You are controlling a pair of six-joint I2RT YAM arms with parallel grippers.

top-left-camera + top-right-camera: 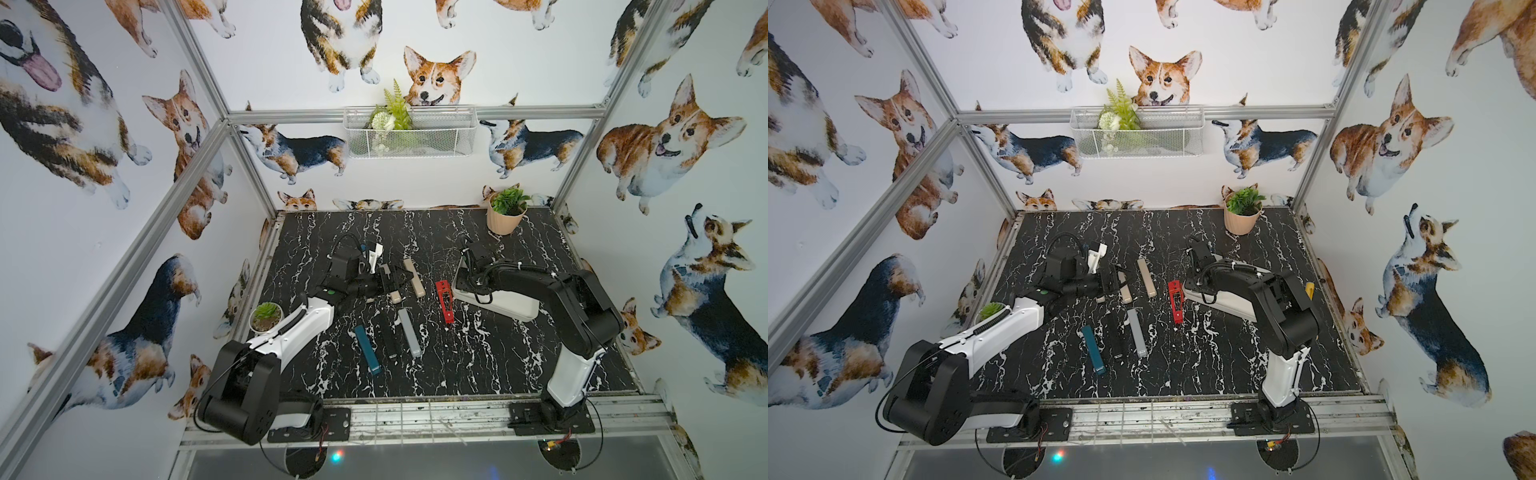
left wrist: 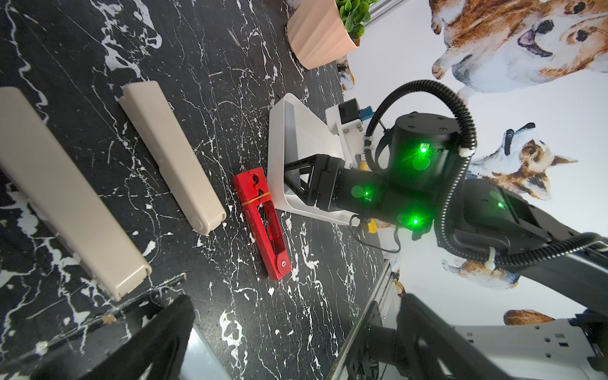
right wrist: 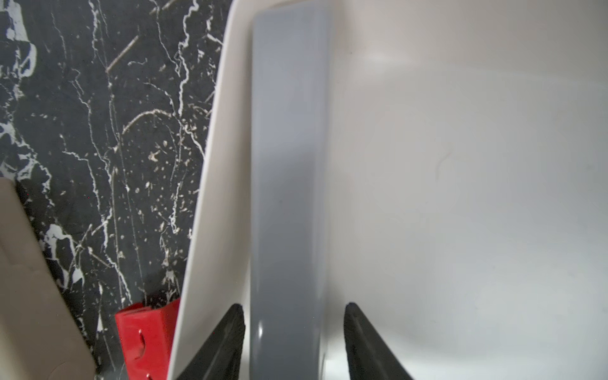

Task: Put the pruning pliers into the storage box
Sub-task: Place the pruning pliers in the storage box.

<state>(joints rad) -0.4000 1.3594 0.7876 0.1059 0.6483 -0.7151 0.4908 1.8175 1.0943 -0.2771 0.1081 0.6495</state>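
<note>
Overhead, both top views show a black marble worktop (image 1: 478, 365) with the white storage box (image 1: 515, 308) under the bent right arm (image 1: 536, 278). Just beside the box lie red pliers (image 1: 444, 301). Farther from it lie a beige pliers (image 1: 414, 277) and a second beige pliers (image 1: 395, 294), and farther again the left claw (image 1: 391, 280), its jaws spread wide. Well apart from the box lie teal pliers (image 1: 368, 350), black pliers (image 1: 388, 338) and grey pliers (image 1: 409, 332), side by side.

Next, the left wrist view shows the right claw (image 2: 295, 179) sitting inside the box, at the end nearest the red pliers.

Last, the right wrist view shows a second grey pliers (image 3: 286, 181) lying flat in the storage box (image 3: 460, 197), close along its side wall. The right claw's black fingers (image 3: 230, 339) stand spread on either side of it, not pinching; white box floor shows between one finger and the tool.
</note>
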